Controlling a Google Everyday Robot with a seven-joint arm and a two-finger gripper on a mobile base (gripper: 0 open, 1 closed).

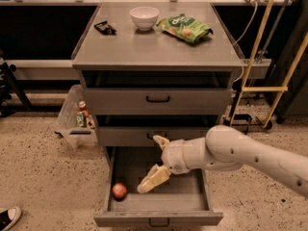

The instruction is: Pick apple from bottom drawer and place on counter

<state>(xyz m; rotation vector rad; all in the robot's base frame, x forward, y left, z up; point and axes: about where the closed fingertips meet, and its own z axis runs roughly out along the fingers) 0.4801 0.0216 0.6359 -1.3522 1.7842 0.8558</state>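
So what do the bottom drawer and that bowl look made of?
Bottom drawer: probably painted sheet metal, grey, thin folded edges. Bowl: likely glazed ceramic, smooth white; plastic possible. The hand hangs open over the drawer, near the apple.

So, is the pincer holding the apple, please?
No, the apple lies in the bottom drawer with the pincer apart to its right.
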